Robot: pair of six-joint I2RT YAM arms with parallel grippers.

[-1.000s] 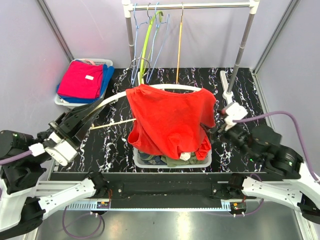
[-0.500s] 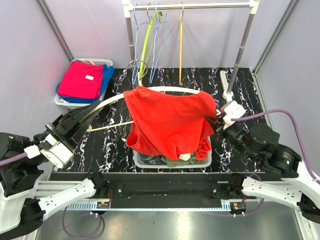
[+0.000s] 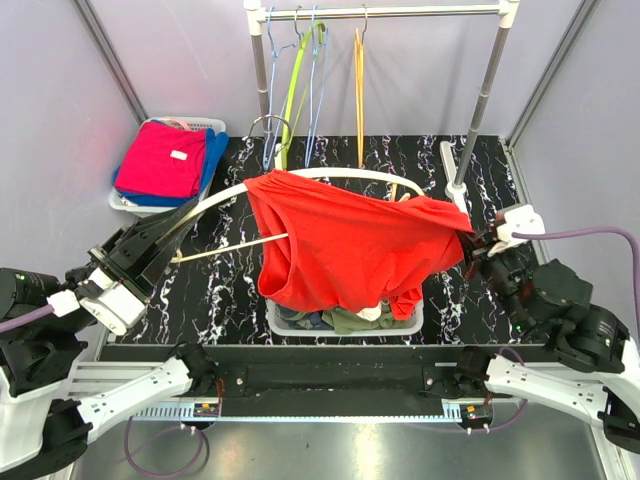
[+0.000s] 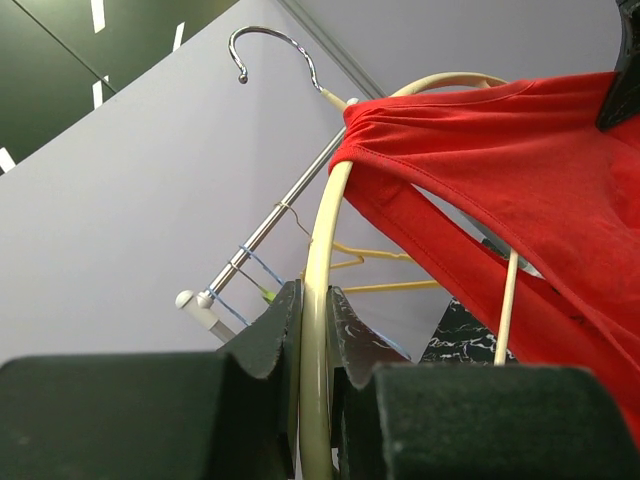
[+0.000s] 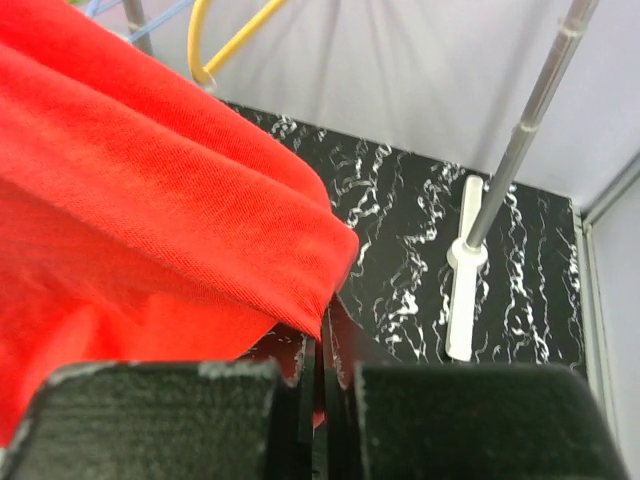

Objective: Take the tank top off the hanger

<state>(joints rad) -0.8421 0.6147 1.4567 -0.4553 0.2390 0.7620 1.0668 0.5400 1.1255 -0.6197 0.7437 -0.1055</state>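
On the left of the table, a white basket (image 3: 207, 125) is holding folded pink and blue clothes. In front of it, the left gripper (image 3: 150, 255) is staying where it was half a second ago, its two fingers (image 4: 272, 325) pressed together on one arm of a cream curved hanger (image 3: 345, 173) and holding it tilted above the marbled black table (image 3: 225, 290). A red tank top (image 3: 340, 245) is hanging from that hanger over a white laundry basket (image 3: 300, 330) of mixed clothes at the middle of the table; the left wrist view is showing its strap bunched at the top of the hanger (image 4: 312, 260), just below the metal hook (image 4: 270, 45). Behind, spare hangers (image 3: 300, 70) are hanging on a clothes rail (image 3: 385, 12). To the right, the tank top's far corner is now stretching out in a long point, well past the hanger's end, where earlier it was draping straight down. The right gripper (image 3: 478, 243) has moved rightward since then, its fingers (image 5: 300, 365) pinching the red fabric (image 5: 130, 170) at that corner.
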